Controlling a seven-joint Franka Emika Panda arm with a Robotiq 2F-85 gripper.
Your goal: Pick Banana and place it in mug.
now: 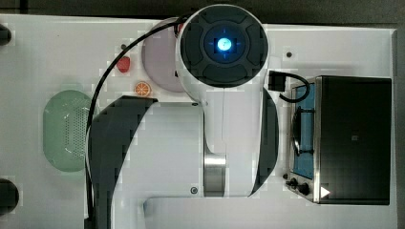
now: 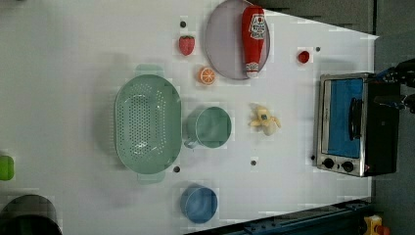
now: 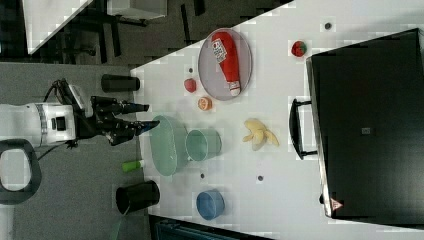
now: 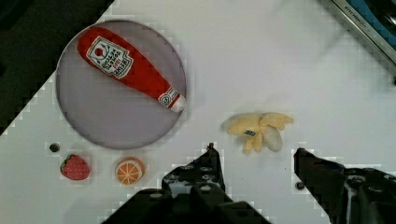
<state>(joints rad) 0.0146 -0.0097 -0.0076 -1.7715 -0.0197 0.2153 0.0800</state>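
Observation:
The banana [image 2: 264, 120] is small, pale yellow and partly peeled. It lies on the white table between the mug [image 2: 213, 127] and the toaster oven [image 2: 350, 125]. In the right view the banana [image 3: 260, 133] rests to the right of the teal-green mug [image 3: 203, 144], which stands upright with nothing in it. My gripper [image 3: 144, 116] hangs well above the table, open, with nothing between its dark fingers [image 3: 131, 107]. In the wrist view the banana [image 4: 259, 129] lies on the table just beyond the open gripper [image 4: 255, 149].
A pale-green colander [image 2: 147, 122] stands beside the mug. A blue cup [image 2: 199, 204] sits near the table edge. A grey plate [image 2: 222, 54] carries a ketchup bottle [image 2: 253, 39], with a strawberry [image 2: 186, 44] and an orange slice [image 2: 206, 75] close by. The arm [image 1: 191, 143] covers the table's middle in the top view.

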